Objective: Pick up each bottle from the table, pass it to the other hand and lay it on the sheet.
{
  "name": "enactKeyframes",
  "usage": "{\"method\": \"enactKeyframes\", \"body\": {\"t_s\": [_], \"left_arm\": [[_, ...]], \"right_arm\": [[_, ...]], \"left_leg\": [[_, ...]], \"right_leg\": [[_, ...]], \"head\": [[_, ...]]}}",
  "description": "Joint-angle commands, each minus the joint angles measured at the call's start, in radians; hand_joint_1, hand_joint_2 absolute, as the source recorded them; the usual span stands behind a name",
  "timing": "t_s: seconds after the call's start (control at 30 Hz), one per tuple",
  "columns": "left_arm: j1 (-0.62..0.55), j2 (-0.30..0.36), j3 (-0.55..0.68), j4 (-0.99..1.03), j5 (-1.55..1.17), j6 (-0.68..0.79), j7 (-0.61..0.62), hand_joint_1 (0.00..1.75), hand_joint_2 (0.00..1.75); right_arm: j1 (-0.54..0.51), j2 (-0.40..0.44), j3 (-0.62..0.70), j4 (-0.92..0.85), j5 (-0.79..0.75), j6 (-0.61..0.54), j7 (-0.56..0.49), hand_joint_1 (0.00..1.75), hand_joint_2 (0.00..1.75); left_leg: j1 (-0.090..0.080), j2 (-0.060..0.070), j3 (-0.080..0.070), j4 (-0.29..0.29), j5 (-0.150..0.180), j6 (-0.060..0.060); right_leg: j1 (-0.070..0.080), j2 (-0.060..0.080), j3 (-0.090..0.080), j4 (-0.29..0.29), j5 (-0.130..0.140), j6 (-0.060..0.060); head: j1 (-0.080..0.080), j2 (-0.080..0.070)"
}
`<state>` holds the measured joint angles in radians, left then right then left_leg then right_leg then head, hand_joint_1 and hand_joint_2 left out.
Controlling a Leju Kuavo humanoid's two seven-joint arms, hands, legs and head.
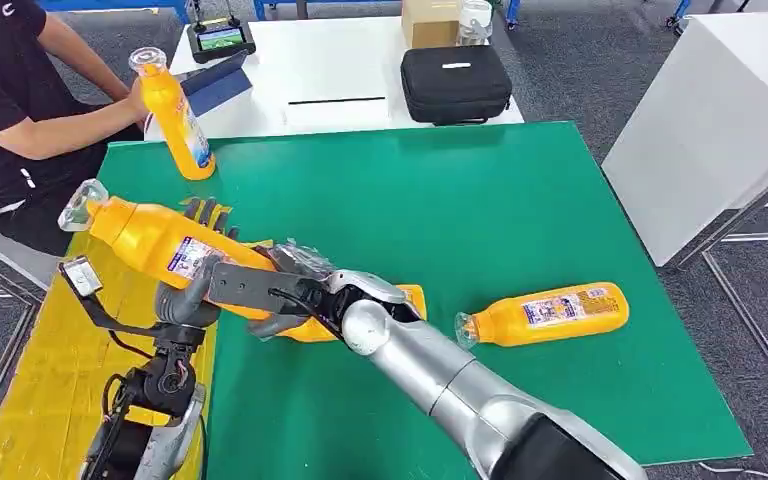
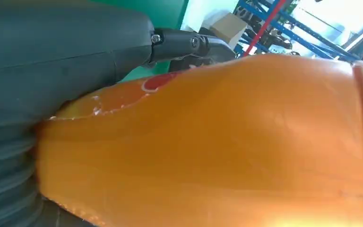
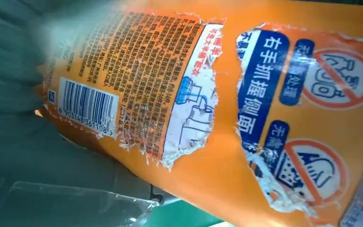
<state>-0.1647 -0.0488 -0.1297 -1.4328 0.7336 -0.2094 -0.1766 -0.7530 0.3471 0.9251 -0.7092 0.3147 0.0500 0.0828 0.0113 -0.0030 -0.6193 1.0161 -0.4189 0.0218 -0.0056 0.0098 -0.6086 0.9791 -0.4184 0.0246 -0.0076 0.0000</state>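
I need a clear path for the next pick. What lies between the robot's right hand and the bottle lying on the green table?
In the head view, the robot's own right wrist and forearm, and another orange bottle under them, separate the right hand from the lying bottle.

We see glossy orange plastic on the held bottle (image 1: 160,240), w/ a clear plastic cap; its paper label (image 3: 137,80) is torn, edges rough & flaking. The lying bottle (image 1: 545,314) has the same shiny plastic. Green mat (image 1: 480,210) looks matt, smooth. Yellow sheet (image 1: 30,390) shiny. Right arm (image 1: 450,385) is brushed silver metal; left hand (image 2: 52,56) is dull grey plastic, ribbed cover. Black case (image 1: 456,83) looks like matt fabric.
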Motion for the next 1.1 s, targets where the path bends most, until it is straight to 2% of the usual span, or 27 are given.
{"method": "enactKeyframes", "body": {"t_s": [0.03,0.13,0.17,0.2,0.23,0.37,0.4,0.47,0.5,0.63,0.7,0.73,0.77,0.9,0.93,0.97,1.0,1.03,1.07,1.1], "left_arm": [[-0.128,-0.021,-0.037,0.06,-0.004,0.003,0.009,0.0,1.75],[-0.133,-0.027,-0.032,0.064,-0.001,0.007,0.007,0.0,1.75],[-0.135,-0.03,-0.029,0.065,0.001,0.01,0.006,0.1,1.75],[-0.137,-0.031,-0.027,0.065,0.002,0.011,0.005,1.66,1.75],[-0.138,-0.03,-0.026,0.067,0.003,0.012,0.004,1.75,1.75],[-0.148,-0.026,-0.027,0.084,0.006,0.017,-0.008,1.75,1.75],[-0.16,-0.027,-0.028,0.093,0.007,0.02,-0.013,1.75,1.75],[-0.169,-0.026,-0.028,0.098,0.007,0.027,-0.024,1.75,1.75],[-0.168,-0.023,-0.022,0.098,0.002,0.035,-0.043,1.75,1.75],[-0.158,-0.016,-0.022,0.095,0.003,0.034,-0.053,1.75,1.75],[-0.154,-0.016,-0.022,0.091,0.004,0.033,-0.054,1.75,1.75],[-0.153,-0.016,-0.022,0.089,0.004,0.033,-0.055,1.75,1.75],[-0.151,-0.016,-0.021,0.087,0.005,0.033,-0.056,1.75,1.75],[-0.144,-0.016,-0.014,0.077,-0.014,0.042,-0.073,1.75,1.75],[-0.144,-0.012,-0.007,0.071,-0.051,0.063,-0.095,1.75,1.75],[-0.142,-0.009,-0.001,0.065,-0.079,0.08,-0.109,1.75,1.75],[-0.138,-0.002,0.011,0.047,-0.19,0.154,-0.151,1.75,1.75],[-0.136,0.006,0.021,0.035,-0.302,0.231,-0.181,1.75,1.75],[-0.132,0.002,0.039,0.027,-0.312,0.228,-0.176,1.75,1.75],[-0.125,0.013,0.054,0.015,-0.457,0.336,-0.214,1.75,1.75]], "right_arm": [[0.049,0.002,0.139,0.062,0.015,0.026,0.0,1.75,1.75],[0.045,0.002,0.16,0.072,-0.002,0.025,0.004,1.75,1.75],[0.046,0.002,0.163,0.076,-0.005,0.022,0.003,1.75,1.75],[0.046,0.002,0.162,0.081,-0.006,0.021,0.003,1.75,1.75],[0.045,0.002,0.16,0.088,-0.007,0.02,0.003,1.75,1.75],[0.042,0.002,0.143,0.123,-0.006,0.019,-0.007,1.75,1.75],[0.039,0.002,0.135,0.131,-0.006,0.017,-0.01,1.75,1.75],[0.036,0.002,0.122,0.14,-0.004,0.01,-0.012,1.75,1.75],[0.026,-0.012,0.077,0.15,-0.013,-0.051,0.009,1.75,1.75],[0.003,-0.045,0.038,0.152,-0.017,-0.045,-0.02,1.75,1.75],[0.005,-0.042,0.03,0.152,-0.017,-0.044,-0.021,1.75,1.75],[0.007,-0.041,0.027,0.152,-0.015,-0.044,-0.022,1.75,1.75],[0.007,-0.041,0.025,0.152,-0.013,-0.044,-0.022,1.75,1.75],[0.014,-0.048,-0.001,0.141,0.001,-0.051,-0.029,1.75,1.75],[0.011,-0.058,-0.013,0.128,0.022,-0.09,-0.034,1.34,1.75],[0.01,-0.067,-0.023,0.116,0.032,-0.109,-0.038,0.0,1.75],[0.014,-0.087,-0.057,0.075,0.043,-0.136,-0.038,0.0,0.0],[0.022,-0.107,-0.092,0.034,0.044,-0.148,-0.04,0.0,0.0],[0.028,-0.123,-0.115,0.002,0.057,-0.135,-0.037,0.0,0.0],[0.047,-0.149,-0.166,-0.062,0.062,-0.163,-0.057,0.0,0.0]], "left_leg": [[0.001,-0.006,0.003,-0.001,0.0,-0.001],[0.001,-0.006,0.003,-0.001,0.0,-0.001],[0.001,-0.005,0.002,-0.001,0.0,-0.001],[0.001,-0.006,0.003,-0.001,0.0,-0.001],[0.001,-0.007,0.006,-0.001,0.0,-0.001],[0.001,-0.005,0.002,-0.001,0.001,0.0],[0.001,-0.008,0.006,-0.002,0.0,-0.001],[0.001,-0.006,0.002,-0.001,0.001,0.0],[0.001,-0.008,0.003,-0.001,0.001,-0.001],[0.001,-0.008,0.002,0.0,0.001,0.0],[0.001,-0.005,0.001,0.0,0.001,0.0],[0.001,-0.009,0.005,-0.001,0.0,-0.001],[0.001,-0.005,0.002,-0.001,0.001,0.0],[0.001,-0.007,0.003,-0.001,0.0,-0.001],[0.001,-0.007,0.003,-0.001,0.001,0.0],[0.001,-0.005,0.002,-0.001,0.001,0.0],[0.001,-0.004,0.001,0.0,0.001,0.0],[0.001,-0.008,0.004,0.0,0.0,-0.001],[0.001,-0.007,0.003,0.0,0.0,0.0],[0.001,-0.006,0.001,0.0,0.0,0.0]], "right_leg": [[0.001,-0.006,0.005,-0.001,-0.002,-0.001],[0.001,-0.006,0.005,-0.002,-0.002,-0.001],[0.001,-0.005,0.004,-0.001,-0.001,-0.001],[0.001,-0.007,0.006,-0.002,-0.002,-0.001],[0.001,-0.009,0.009,-0.002,-0.003,-0.001],[0.001,-0.006,0.004,-0.002,-0.001,0.0],[0.001,-0.01,0.01,-0.002,-0.003,-0.001],[0.001,-0.006,0.004,-0.001,-0.001,0.0],[0.001,-0.009,0.006,-0.002,-0.002,-0.001],[0.001,-0.009,0.005,-0.001,-0.002,-0.001],[0.001,-0.006,0.003,-0.001,-0.001,0.0],[0.001,-0.01,0.008,-0.002,-0.002,-0.001],[0.001,-0.005,0.003,-0.001,-0.001,0.0],[0.001,-0.008,0.006,-0.002,-0.002,-0.001],[0.001,-0.007,0.005,-0.001,-0.002,-0.001],[0.001,-0.006,0.003,-0.001,-0.001,0.0],[0.001,-0.005,0.002,-0.001,0.0,0.0],[0.002,-0.009,0.007,-0.001,-0.002,-0.001],[0.001,-0.008,0.006,-0.001,-0.002,-0.001],[0.001,-0.007,0.004,-0.001,-0.001,0.0]], "head": [[0.0,0.0],[0.0,0.0],[0.0,0.0],[0.0,0.0],[0.0,0.0],[0.0,0.0],[0.0,0.0],[0.0,0.0],[0.0,0.0],[0.0,0.0],[0.0,0.0],[0.0,0.0],[0.0,0.0],[0.0,0.0],[0.0,0.0],[0.0,0.0],[0.0,0.0],[0.0,0.0],[0.0,0.0],[0.0,0.0]]}}
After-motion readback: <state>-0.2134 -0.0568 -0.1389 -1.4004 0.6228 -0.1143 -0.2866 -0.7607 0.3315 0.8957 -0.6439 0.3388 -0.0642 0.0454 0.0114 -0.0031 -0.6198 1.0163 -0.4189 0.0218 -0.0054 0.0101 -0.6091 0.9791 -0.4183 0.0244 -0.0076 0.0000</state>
